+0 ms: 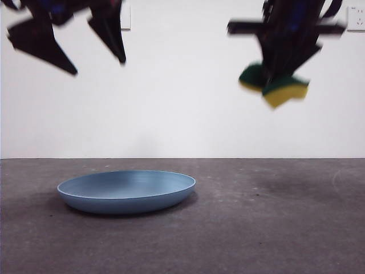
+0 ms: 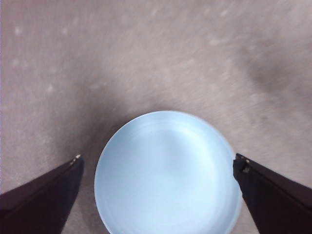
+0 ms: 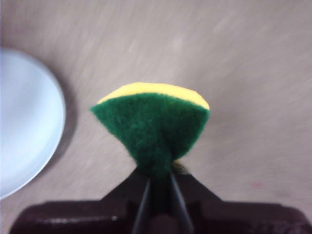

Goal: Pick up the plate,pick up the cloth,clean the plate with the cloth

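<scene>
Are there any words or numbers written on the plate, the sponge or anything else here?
None. No words, numbers or signs can be read in any view.
The plate is plain light blue.
The sponge, pinched in the right gripper, is plain green and yellow.
The table is bare apart from the plate, and the wall has white sockets.

Two black grippers, both blurred in the front view. Left gripper (image 1: 97,64): long flat jaws tapering to sharp points, a hint of blue on the body above them; seen from its own wrist (image 2: 158,165), matte wedges with a small pale fleck at each tip. Right gripper (image 3: 158,178): thin pale-edged inner faces, broad dark base behind; blue trace higher up (image 1: 279,80).
</scene>
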Available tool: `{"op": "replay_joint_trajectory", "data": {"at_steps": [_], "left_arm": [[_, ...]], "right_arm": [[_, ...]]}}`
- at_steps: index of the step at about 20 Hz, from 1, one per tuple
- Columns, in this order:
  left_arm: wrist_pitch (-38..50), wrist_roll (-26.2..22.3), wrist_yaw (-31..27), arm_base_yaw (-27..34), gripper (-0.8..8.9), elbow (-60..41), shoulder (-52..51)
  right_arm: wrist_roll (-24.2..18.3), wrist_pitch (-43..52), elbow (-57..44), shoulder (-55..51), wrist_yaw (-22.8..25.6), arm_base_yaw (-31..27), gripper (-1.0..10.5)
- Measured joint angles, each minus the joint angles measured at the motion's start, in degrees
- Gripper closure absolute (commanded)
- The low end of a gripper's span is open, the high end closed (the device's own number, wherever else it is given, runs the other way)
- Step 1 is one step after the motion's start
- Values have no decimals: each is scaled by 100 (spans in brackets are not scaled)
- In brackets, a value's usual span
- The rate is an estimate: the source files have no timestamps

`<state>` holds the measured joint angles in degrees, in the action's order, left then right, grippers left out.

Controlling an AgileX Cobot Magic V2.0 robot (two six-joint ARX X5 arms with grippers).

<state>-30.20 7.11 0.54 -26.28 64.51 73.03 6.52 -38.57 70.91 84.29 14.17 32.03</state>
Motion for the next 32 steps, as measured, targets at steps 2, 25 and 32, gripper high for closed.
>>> {"op": "replay_joint_trajectory", "data": {"at_steps": [2,25,32], "left_arm": [[-199,4,0,-131,280,0,-431],[-914,44,-98,-463,280,0,-1043],[-881,-20,-920,-463,848,0,-1036]], "right_arm": [[15,151,0,448,-551,-160,963],[57,505,2,2334,-1572,-726,349],[72,4,0,1443,-1563,-730,955]]}}
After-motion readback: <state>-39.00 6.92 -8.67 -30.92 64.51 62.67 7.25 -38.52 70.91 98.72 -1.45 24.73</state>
